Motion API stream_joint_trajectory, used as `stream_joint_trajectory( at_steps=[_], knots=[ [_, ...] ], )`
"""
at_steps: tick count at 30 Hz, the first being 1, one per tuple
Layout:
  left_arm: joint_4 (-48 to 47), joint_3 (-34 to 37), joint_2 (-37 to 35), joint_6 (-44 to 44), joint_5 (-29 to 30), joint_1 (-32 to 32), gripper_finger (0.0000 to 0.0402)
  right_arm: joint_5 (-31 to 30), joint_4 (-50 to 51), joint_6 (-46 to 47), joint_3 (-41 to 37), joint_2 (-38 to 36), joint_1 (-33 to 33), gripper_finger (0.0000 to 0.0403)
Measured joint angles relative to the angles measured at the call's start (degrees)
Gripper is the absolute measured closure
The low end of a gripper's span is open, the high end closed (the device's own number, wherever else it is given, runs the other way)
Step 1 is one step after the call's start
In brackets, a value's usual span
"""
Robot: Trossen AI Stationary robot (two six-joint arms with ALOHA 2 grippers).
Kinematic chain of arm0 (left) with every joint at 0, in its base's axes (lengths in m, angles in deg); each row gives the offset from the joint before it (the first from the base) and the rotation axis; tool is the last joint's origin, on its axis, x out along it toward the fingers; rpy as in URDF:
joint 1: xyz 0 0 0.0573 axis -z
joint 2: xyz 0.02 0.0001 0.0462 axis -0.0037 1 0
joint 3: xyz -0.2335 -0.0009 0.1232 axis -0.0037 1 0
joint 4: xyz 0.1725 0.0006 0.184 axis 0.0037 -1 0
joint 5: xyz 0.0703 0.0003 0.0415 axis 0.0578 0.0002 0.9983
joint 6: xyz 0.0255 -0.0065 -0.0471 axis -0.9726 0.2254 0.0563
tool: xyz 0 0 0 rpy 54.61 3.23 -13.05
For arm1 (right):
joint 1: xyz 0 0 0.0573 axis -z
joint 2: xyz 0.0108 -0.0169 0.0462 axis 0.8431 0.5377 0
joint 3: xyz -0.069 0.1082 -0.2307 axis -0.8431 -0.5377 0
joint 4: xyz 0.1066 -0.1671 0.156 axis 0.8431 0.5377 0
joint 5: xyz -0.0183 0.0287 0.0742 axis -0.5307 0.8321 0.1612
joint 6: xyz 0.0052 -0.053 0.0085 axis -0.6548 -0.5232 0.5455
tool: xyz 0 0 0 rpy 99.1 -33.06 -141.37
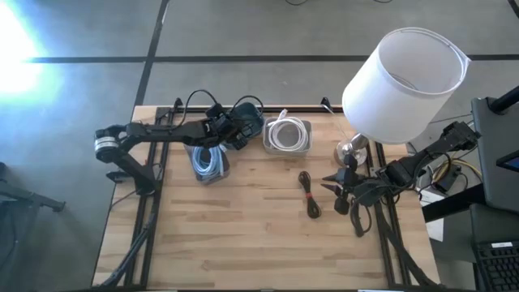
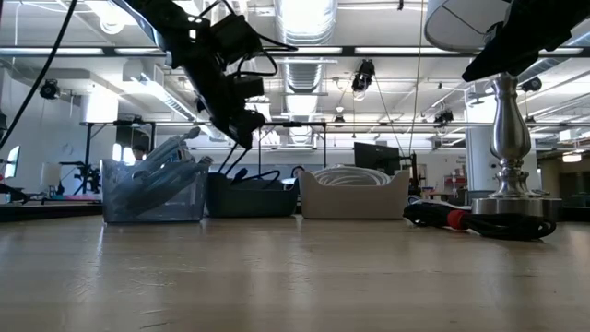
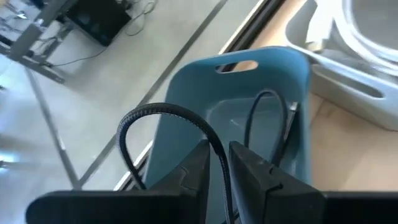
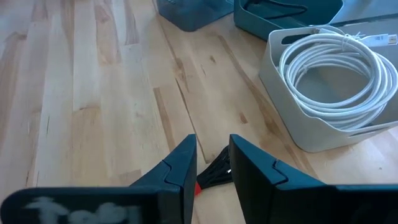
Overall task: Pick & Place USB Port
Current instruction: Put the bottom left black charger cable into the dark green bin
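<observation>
1. A thin black USB cable (image 3: 186, 121) is held between the closed fingers of the left gripper (image 3: 217, 163), above the dark teal plastic bin (image 3: 249, 106).
2. The cable is seen going up from the fingers in a loop, with another part hanging down into the teal bin. Which way its plug points cannot be told.
3. The left arm (image 1: 154, 132) is stretched out flat across the back of the light wooden table (image 1: 243, 235), with its gripper tipped down over the teal bin.
4. A clear plastic bin with blue cables (image 1: 209, 162) is seen just beside the teal bin, and a pale grey bin with a coiled white cable (image 1: 285, 135) is on the other side.
5. The right gripper (image 4: 212, 163) is held high over the table, with its fingers a little apart and nothing between them.
6. A bundled black cable with a red bit (image 1: 310, 195) is lying on the table just in front of the right gripper.
7. A silver lamp with a white shade (image 1: 401, 81) is standing near the right arm.
</observation>
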Motion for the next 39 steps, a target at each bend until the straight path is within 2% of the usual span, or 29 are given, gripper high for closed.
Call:
stream_joint_trajectory(
  at_steps=[6,13,17,23,29,35,39],
  knots=[
    [0.4,0.0,0.0,-0.2,-4.3,0.0,0.0337,0.0,-0.1,0.0,0.0,0.0,0.0,0.0307],
    [0.4,0.0,0.0,-1.8,-4.6,-0.1,0.0334,0.0,-0.1,0.0,0.0,0.0,0.0,0.0314],
    [0.4,0.0,0.0,-1.8,-4.6,-0.2,0.0310,0.0,-0.1,0.1,0.0,0.0,0.0,0.0310],
    [1.4,0.0,0.0,-1.5,-4.3,-0.2,0.0251,0.0,-0.2,0.2,0.0,0.0,0.0,0.0305],
    [6.8,0.0,0.0,-1.4,-4.0,-0.2,0.0208,0.0,-0.2,0.2,0.0,0.0,0.0,0.0310],
    [16.1,0.0,0.0,-1.4,-6.5,-0.1,0.0198,0.0,-0.2,0.2,0.0,0.0,0.0,0.0310],
    [15.7,0.0,0.0,-1.4,-6.7,-0.6,0.0200,0.0,-0.2,0.2,0.0,0.0,0.0,0.0305]
  ],
)
